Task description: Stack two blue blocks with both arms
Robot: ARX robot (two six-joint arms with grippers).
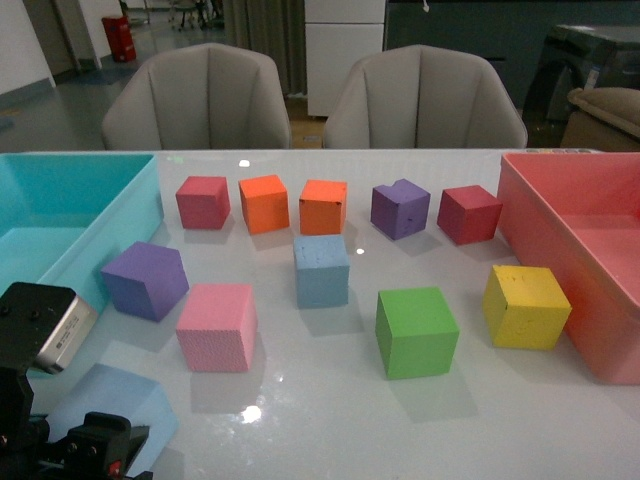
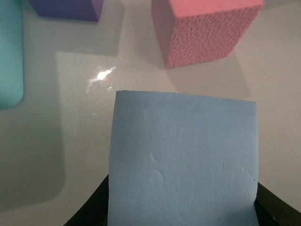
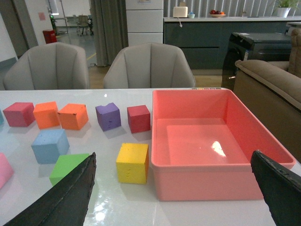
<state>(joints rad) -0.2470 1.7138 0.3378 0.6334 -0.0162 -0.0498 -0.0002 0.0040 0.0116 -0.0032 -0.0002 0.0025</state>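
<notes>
One pale blue block (image 1: pixel 322 270) stands free in the middle of the white table; it also shows in the right wrist view (image 3: pixel 50 145). The other blue block (image 1: pixel 115 415) is at the near left, between the fingers of my left gripper (image 1: pixel 95 450), which is closing on it. In the left wrist view this block (image 2: pixel 183 160) fills the lower frame between the black fingers (image 2: pixel 89 214), on the table. My right gripper (image 3: pixel 176 188) is out of the front view; it is open and empty, facing the yellow block and the pink bin.
A pink block (image 1: pixel 217 326) and a purple block (image 1: pixel 146 280) lie near the near left blue block. Green (image 1: pixel 416 331), yellow (image 1: pixel 525 306), two orange, two red and another purple block are spread about. A turquoise bin (image 1: pixel 60 225) stands left, a pink bin (image 1: pixel 585 250) right.
</notes>
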